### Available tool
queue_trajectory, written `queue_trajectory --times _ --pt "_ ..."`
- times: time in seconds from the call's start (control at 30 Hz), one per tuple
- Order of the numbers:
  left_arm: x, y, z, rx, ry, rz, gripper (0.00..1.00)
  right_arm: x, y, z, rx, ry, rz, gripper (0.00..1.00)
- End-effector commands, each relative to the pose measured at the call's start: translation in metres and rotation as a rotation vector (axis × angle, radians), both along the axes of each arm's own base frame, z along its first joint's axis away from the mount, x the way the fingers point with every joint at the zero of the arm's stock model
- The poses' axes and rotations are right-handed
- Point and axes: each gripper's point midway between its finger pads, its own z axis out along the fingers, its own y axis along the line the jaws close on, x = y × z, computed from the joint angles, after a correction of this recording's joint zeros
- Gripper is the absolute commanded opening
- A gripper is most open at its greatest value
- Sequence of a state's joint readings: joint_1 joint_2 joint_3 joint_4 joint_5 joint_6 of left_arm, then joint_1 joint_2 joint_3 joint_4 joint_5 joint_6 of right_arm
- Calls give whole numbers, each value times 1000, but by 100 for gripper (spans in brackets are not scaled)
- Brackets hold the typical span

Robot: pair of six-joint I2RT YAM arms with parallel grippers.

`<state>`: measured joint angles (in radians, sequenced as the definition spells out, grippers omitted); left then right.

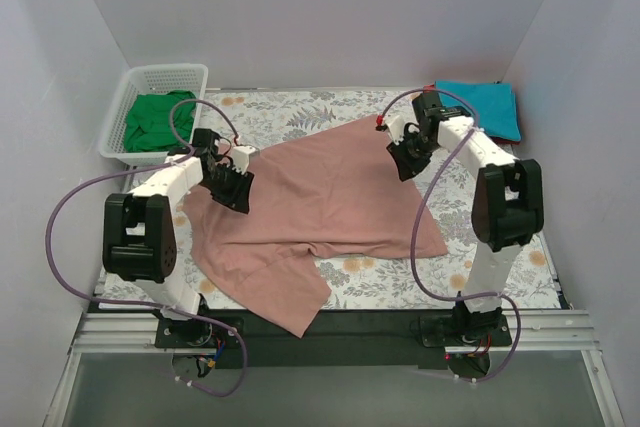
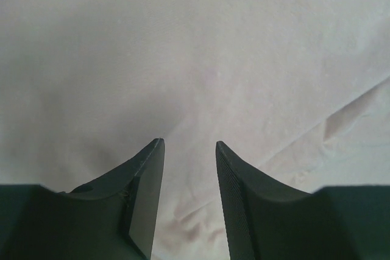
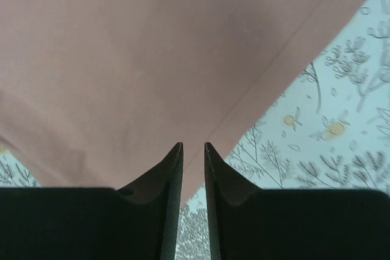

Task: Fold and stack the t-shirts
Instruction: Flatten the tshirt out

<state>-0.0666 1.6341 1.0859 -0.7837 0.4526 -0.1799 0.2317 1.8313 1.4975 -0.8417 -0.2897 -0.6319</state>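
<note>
A dusty-pink t-shirt [image 1: 320,197] lies spread and rumpled across the middle of the table, plain side up, with one part hanging over the near edge. My left gripper [image 1: 235,192] hangs over its left part; in the left wrist view the gripper [image 2: 190,144] is open, with pale cloth [image 2: 195,59] under and between the jaws. My right gripper [image 1: 408,162] is over the shirt's right hem. In the right wrist view the gripper [image 3: 193,145] has its jaws a narrow gap apart above the hem [image 3: 152,59], holding nothing. A green t-shirt [image 1: 158,119] lies in the basket. A folded teal t-shirt [image 1: 485,107] lies at the back right.
The white mesh basket [image 1: 165,69] stands at the back left corner. The floral table cloth [image 1: 400,277] covers the table and shows in the right wrist view [image 3: 329,132]. White walls close in the back and both sides.
</note>
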Motion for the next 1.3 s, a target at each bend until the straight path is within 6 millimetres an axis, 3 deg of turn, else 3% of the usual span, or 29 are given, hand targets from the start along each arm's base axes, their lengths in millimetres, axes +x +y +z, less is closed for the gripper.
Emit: queue_trajectory --times 0.0,0.17,0.3,0.33,0.4,0.43,0.5,0.6,0.7,0.73,0.77,0.83,0.9,0.93,1.0,1.03,1.07,1.13,1.27 --pt "15 -13 -3 0 -28 38 39 12 21 -21 50 73 -61 26" --pt "5 -28 -32 69 19 -4 40 14 13 -61 -36 108 -87 23" --pt "-15 -46 -46 117 32 -100 38 -23 -10 -93 -137 187 -48 23" --pt "-21 -49 -51 123 44 -117 37 -45 -21 -108 -185 241 -38 23" --pt "-32 -61 -56 128 65 -162 36 -70 -35 -115 -232 275 12 23" --pt "-36 -64 -58 130 74 -177 35 -93 -48 -124 -283 320 33 23" --pt "-48 -73 -59 131 93 -223 34 -117 -62 -120 -329 344 68 23" --pt "-73 -70 -59 136 128 -289 33 -156 -79 -108 -369 402 153 23" --pt "-110 -56 -60 136 200 -381 31 -175 -76 -88 -324 421 226 24" --pt "-126 -56 -50 99 225 -411 31 -187 -72 -79 -288 464 241 23" --pt "-131 -56 -44 80 210 -453 30 -185 -68 -70 -258 443 268 24" --pt "-129 -57 -31 47 177 -440 31 -160 -54 -51 -201 364 245 26" --pt "-106 -60 -10 -37 120 -348 36 -137 -38 -35 -118 328 186 28" --pt "-77 -65 8 -69 53 -300 41 -112 -29 -19 -87 264 163 28" --pt "-42 -55 20 -131 52 -139 47 -89 -18 -17 -45 260 102 30" --pt "-9 -51 36 -147 -30 -82 48 -63 -12 -2 -26 195 79 31" --pt "9 -37 36 -149 -41 -6 50 -47 -10 -8 -20 187 49 31" --pt "38 -23 43 -140 -91 94 53 -11 -7 6 -22 111 -7 32" --pt "75 -1 37 -41 -145 169 56 46 -4 2 -49 25 -67 38"
